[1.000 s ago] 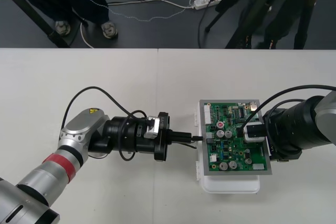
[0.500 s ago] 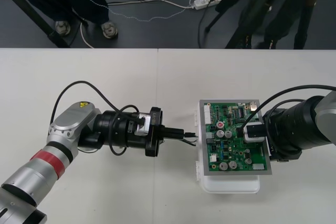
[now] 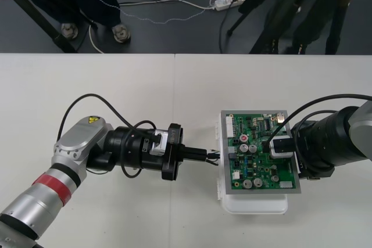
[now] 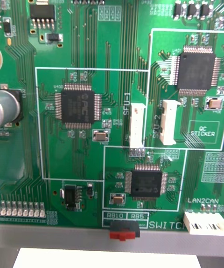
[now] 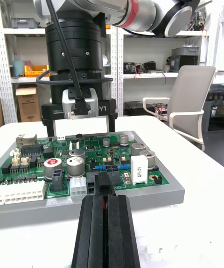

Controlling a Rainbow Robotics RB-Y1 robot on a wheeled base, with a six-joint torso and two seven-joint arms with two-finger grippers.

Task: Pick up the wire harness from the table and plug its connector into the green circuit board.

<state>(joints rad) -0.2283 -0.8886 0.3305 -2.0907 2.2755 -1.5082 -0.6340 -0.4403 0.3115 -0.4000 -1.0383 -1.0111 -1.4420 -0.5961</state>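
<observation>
Pale table [image 3: 116,97] bears the board [image 3: 261,161]. Left gripper [image 3: 204,155] is clamped on the harness [image 3: 213,156], picked up, with the plug just ahead of its fingertips at the board's edge. Seating apparently remains. Beyond it, the right gripper [image 5: 81,128] stands spread over the board.

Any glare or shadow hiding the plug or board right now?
Front view: even light, soft shadow under the left gripper, no glare on the board. Left wrist view: the black plug stands unshadowed before the lit board. Right wrist view: board well lit, a patch of glare at its top right.
</observation>
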